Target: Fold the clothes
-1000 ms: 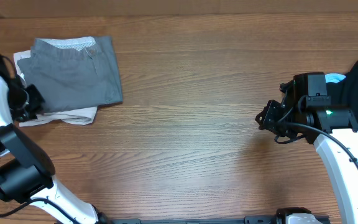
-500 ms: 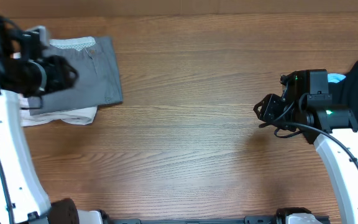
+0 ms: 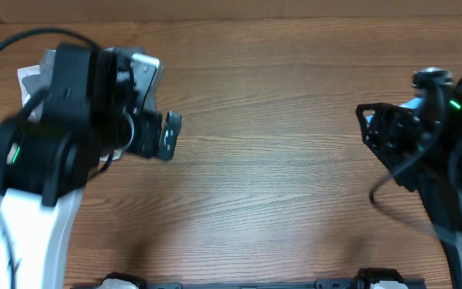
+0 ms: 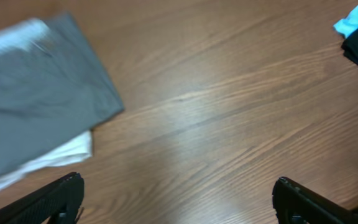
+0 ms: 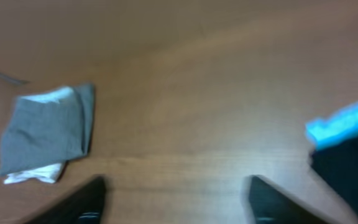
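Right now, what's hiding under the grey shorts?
A cream garment pokes out beneath the grey shorts. Most of it is covered, so its shape cannot be seen.

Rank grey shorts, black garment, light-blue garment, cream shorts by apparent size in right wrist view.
1. grey shorts
2. black garment, cropped by the frame edge; order versus grey unsure
3. light-blue garment
4. cream shorts, only a sliver shows

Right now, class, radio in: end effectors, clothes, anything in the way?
Left end effector open, empty. Right end effector open, empty. Grey shorts folded on white garment; black garment and blue garment off right. Nothing in the way.
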You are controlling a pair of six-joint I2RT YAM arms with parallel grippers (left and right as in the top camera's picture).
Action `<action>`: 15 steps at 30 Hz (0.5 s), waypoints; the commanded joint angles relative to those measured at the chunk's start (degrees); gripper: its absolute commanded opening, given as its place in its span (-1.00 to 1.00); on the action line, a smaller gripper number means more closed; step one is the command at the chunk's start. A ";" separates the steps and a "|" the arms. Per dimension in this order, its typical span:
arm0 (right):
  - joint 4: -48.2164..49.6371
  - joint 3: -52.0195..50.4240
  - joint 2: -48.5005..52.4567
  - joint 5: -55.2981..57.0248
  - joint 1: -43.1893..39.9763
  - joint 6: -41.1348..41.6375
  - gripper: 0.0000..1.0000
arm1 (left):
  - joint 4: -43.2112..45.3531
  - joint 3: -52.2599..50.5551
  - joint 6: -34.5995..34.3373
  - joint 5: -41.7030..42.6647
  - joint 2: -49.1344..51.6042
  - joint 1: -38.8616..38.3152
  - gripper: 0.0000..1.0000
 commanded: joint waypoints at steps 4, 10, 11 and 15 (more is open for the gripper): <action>0.87 1.07 -4.68 0.04 -0.17 -1.36 1.00 | -1.49 0.39 -4.42 -6.05 -4.46 -1.46 1.00; -1.40 1.05 -3.87 0.02 -0.17 -1.33 1.00 | -1.64 0.37 -4.42 -6.03 -3.67 -1.46 1.00; -1.42 1.05 -3.58 0.04 -0.17 -1.33 1.00 | -1.66 0.37 -4.42 -6.03 -3.34 -1.46 1.00; -1.42 1.05 -2.47 0.02 -0.17 -1.33 1.00 | -1.66 0.37 -4.42 -6.03 -2.14 -1.46 1.00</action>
